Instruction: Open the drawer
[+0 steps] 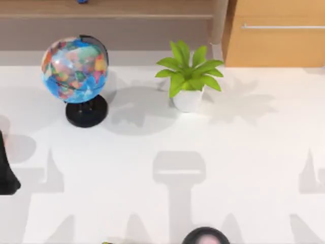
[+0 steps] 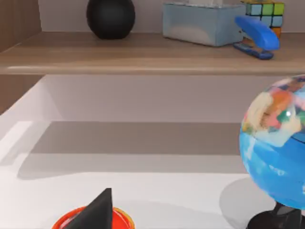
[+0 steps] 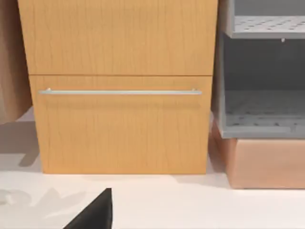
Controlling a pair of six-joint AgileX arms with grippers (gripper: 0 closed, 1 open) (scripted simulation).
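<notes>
The light orange-tan wooden drawer point(image 1: 277, 46) stood at the far right of the white table point(image 1: 244, 152), its front flush with the cabinet face and fully shut. Its thin horizontal silver bar handle point(image 1: 282, 26) ran across the front, untouched. In the right wrist view the same drawer front point(image 3: 121, 124) sat squarely ahead, below a plain panel of matching wood, with the handle point(image 3: 119, 91) level across its upper part. Just beside it stood a grey perforated rack point(image 3: 262, 71) resting on a pale wooden block point(image 3: 264, 162).

A dark finger point(image 3: 95, 212) of the right gripper showed low in the right wrist view, well short of the drawer; whether that gripper was open or closed could not be determined.

The left arm point(image 1: 7, 173) was parked at the table's left edge. A dark finger point(image 2: 95, 210) showed in the left wrist view above a red and orange round object point(image 2: 93, 220); that gripper's state likewise could not be determined.

A multicoloured globe on a black stand point(image 1: 76, 71) stood at the left rear, and a green potted plant in a white pot point(image 1: 189, 76) stood between the globe and the drawer. A duller brown wooden shelf point(image 2: 143, 55) carried a black sphere point(image 2: 110, 16), a pale blue box point(image 2: 205, 21), a blue stapler point(image 2: 257, 33) and a coloured puzzle cube point(image 2: 267, 9).
</notes>
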